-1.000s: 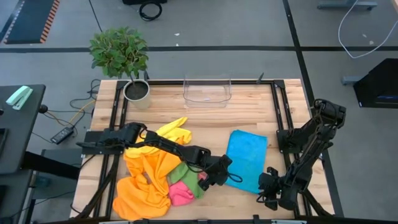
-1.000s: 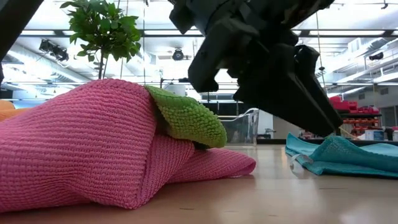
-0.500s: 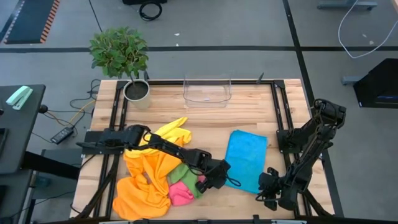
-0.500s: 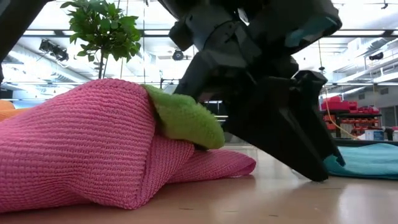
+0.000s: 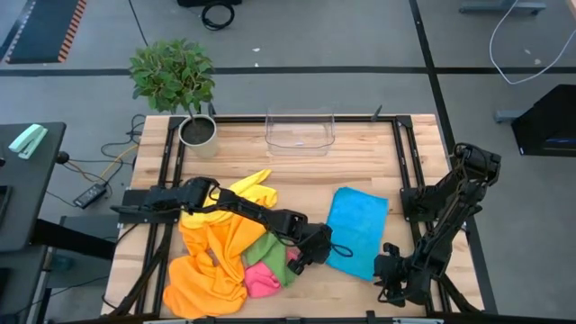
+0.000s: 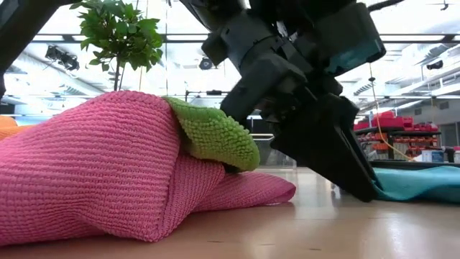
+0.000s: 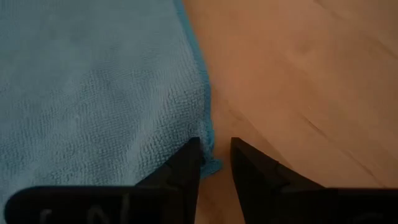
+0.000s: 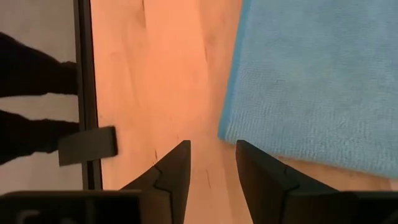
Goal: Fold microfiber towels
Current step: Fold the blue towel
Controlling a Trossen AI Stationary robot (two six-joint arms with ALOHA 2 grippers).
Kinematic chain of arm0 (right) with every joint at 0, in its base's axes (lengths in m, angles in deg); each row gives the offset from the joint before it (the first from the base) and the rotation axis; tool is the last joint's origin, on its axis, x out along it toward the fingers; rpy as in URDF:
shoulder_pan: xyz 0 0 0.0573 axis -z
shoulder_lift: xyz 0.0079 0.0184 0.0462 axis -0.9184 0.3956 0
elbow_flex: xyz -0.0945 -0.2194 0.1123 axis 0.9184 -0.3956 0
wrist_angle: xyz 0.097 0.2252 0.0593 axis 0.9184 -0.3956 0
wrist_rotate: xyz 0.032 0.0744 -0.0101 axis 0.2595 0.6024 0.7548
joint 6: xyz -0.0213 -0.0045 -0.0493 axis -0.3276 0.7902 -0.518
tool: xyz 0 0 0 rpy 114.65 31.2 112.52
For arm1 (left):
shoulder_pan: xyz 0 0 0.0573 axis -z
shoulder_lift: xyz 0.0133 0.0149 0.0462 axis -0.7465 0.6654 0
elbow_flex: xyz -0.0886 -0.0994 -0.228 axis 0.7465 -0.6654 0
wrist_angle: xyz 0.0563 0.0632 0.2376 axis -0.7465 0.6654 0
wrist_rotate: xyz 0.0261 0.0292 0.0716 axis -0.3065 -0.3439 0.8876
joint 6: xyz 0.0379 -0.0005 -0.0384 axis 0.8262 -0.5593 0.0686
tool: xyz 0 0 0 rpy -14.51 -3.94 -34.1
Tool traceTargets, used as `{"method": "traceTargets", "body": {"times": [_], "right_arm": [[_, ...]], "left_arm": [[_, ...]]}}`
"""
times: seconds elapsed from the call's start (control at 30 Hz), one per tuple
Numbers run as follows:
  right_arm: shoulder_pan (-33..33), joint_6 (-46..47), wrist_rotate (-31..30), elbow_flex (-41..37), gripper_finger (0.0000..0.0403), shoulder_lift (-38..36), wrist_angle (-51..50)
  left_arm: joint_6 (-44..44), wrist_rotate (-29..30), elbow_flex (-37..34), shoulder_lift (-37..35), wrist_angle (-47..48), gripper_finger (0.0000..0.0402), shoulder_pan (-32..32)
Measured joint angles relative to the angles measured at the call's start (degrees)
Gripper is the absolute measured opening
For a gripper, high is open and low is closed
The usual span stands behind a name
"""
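The left pincer is closing around the blue towel's near-left corner with narrow fingers, near the worktop's front edge. The right pincer, partly open and empty, is waiting just off its near-right corner. Orange, yellow, green and pink towels are lying heaped at the front-left, so folding is barely beginning.

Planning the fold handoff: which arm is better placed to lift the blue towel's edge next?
Left, probably. The left end effector straddles the blue towel edge at its corner. The right end effector is over bare table, short of the towel.
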State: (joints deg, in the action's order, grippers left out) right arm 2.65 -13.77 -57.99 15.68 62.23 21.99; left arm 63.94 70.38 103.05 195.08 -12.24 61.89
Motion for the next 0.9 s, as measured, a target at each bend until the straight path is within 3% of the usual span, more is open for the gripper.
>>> {"method": "traceTargets", "body": {"times": [0.43,0.63,0.9], "right_arm": [[2.1,-5.7,-0.5,0.0,0.0136,3.7,2.9],[2.8,-5.8,-1.1,0.0,0.0136,4.2,3.2],[2.8,-3.8,0.6,0.4,0.0136,10.5,8.3]], "left_arm": [[-2.2,0.5,0.0,0.0,0.8,0.0130,-0.1],[-3.9,0.5,0.0,-0.1,1.9,0.0122,0.0],[-4.3,0.5,0.1,-0.2,4.0,0.0113,-0.1]]}}
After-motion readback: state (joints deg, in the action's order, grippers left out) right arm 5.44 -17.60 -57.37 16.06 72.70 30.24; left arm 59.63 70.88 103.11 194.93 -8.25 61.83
